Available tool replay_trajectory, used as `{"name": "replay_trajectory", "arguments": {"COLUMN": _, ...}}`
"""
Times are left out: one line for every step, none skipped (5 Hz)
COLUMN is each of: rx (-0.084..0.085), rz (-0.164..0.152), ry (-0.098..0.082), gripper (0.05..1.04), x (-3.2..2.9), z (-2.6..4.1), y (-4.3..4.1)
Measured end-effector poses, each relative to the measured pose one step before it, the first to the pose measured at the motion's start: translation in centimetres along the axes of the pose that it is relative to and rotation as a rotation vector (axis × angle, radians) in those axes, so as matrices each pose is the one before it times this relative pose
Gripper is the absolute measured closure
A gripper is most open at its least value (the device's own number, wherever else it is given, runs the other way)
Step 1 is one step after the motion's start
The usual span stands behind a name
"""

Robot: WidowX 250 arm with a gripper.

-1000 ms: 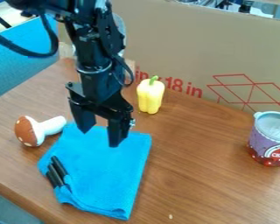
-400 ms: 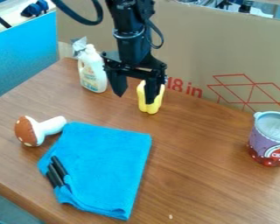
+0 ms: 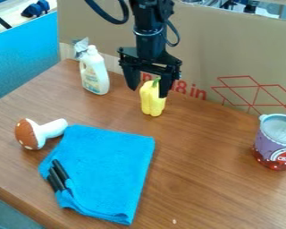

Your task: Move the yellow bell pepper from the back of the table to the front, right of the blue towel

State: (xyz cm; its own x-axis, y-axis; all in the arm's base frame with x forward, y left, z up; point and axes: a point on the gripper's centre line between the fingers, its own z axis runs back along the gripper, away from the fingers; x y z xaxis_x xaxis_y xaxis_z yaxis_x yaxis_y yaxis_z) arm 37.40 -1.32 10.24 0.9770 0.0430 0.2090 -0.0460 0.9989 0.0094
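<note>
The black gripper (image 3: 148,91) hangs downward from the far edge, its fingers spread apart around the top of the yellow pepper (image 3: 152,103) (green stem uppermost), which stands upright toward the far side, right of the white bottle (image 3: 94,73) and beyond the blue cloth (image 3: 109,167).
</note>
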Motion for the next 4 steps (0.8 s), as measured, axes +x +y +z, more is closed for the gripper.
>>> {"name": "replay_trajectory", "arguments": {"rx": -0.0003, "rz": -0.0046, "ry": -0.0031, "gripper": 0.083, "x": 0.838, "z": -0.565, "y": -0.092}}
{"name": "replay_trajectory", "arguments": {"rx": -0.0020, "rz": -0.0104, "ry": -0.0047, "gripper": 0.083, "x": 0.520, "z": -0.185, "y": -0.349}}
{"name": "replay_trajectory", "arguments": {"rx": 0.0102, "rz": -0.0040, "ry": 0.0062, "gripper": 0.083, "x": 0.490, "z": -0.588, "y": -0.295}}
{"name": "replay_trajectory", "arguments": {"rx": 0.0008, "rz": 0.0072, "ry": -0.0063, "gripper": 0.083, "x": 0.769, "z": -0.366, "y": -0.062}}
